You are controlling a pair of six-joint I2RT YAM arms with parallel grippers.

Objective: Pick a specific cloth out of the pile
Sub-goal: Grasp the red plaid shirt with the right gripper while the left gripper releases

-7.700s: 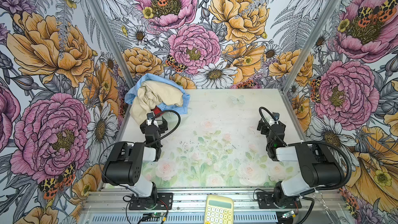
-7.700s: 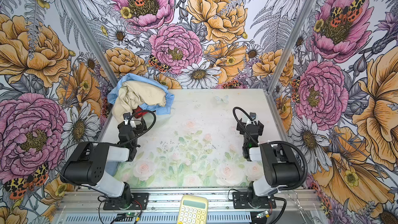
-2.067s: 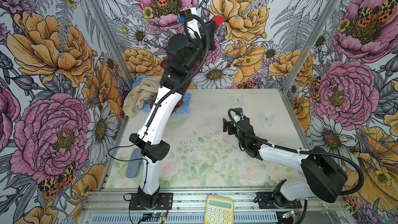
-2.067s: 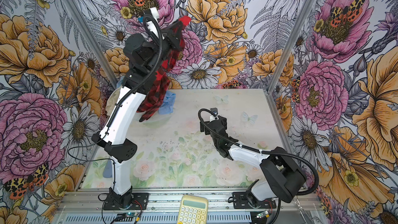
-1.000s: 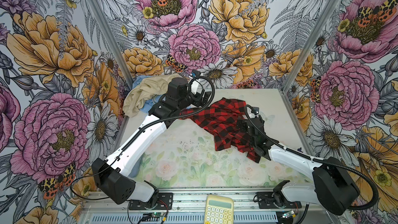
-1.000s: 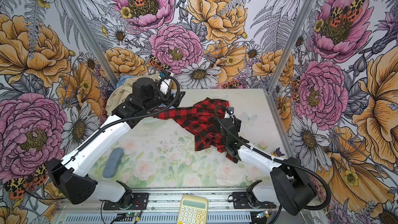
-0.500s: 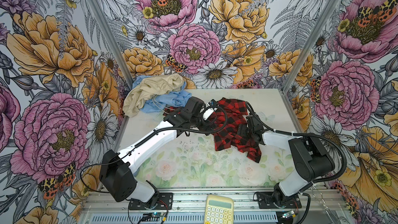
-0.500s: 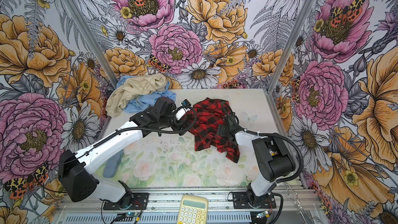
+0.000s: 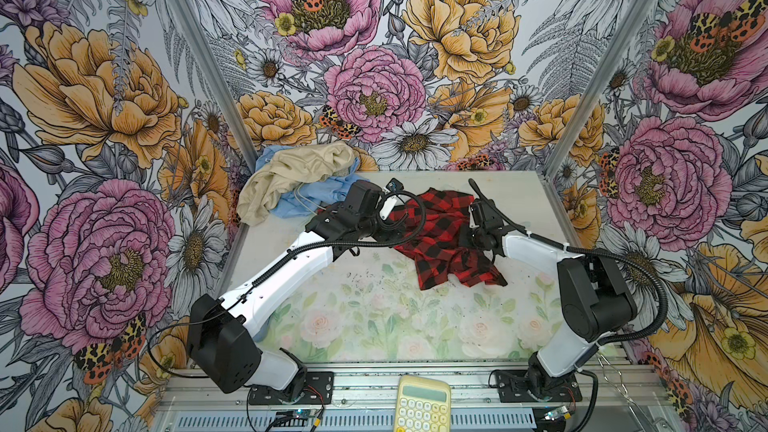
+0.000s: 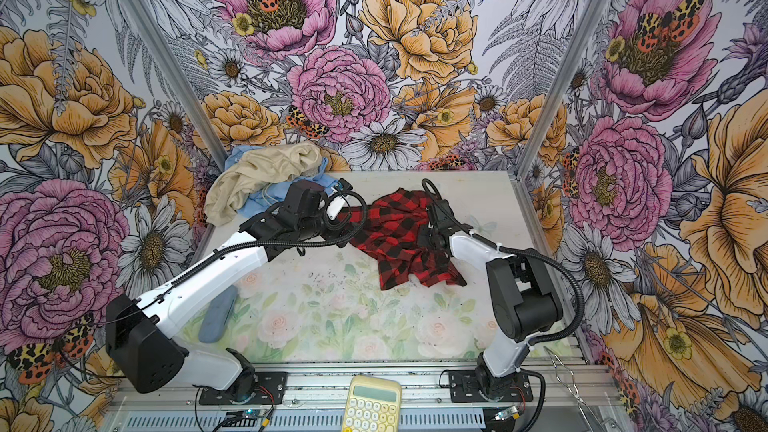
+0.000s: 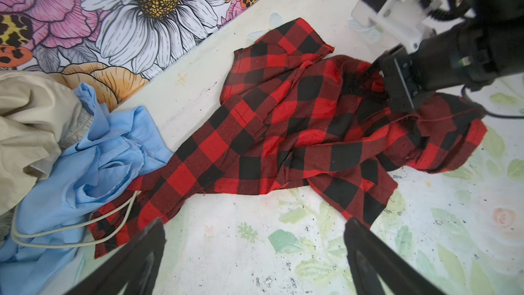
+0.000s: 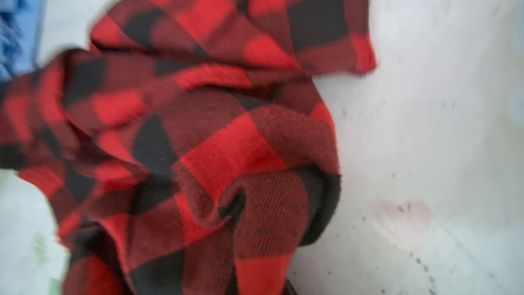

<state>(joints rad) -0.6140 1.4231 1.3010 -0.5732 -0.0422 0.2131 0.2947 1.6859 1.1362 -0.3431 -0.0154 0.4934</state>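
Observation:
The cloth (image 9: 440, 243), red-and-black plaid, lies crumpled on the table at the right rear in both top views (image 10: 395, 238). One corner reaches the pile, a beige cloth (image 9: 291, 174) on a light blue cloth (image 9: 320, 197) at the left rear. My right gripper (image 9: 468, 239) is shut on a bunched fold of the cloth (image 12: 198, 126), which hides its fingers in the right wrist view. My left gripper (image 11: 255, 253) is open just above bare table by the cloth's (image 11: 297, 126) near edge, with nothing between its fingers (image 11: 141, 253).
A yellow calculator (image 9: 422, 405) sits on the front rail. A grey-blue oblong object (image 10: 218, 320) lies on the table under the left arm. White strings (image 11: 71, 231) trail from the blue cloth. Floral walls enclose the table (image 9: 374, 326) on three sides.
Over the last second the cloth has been drawn a little rearward at its near end. My left gripper has come down beside it, open. My right gripper has closed on a fold.

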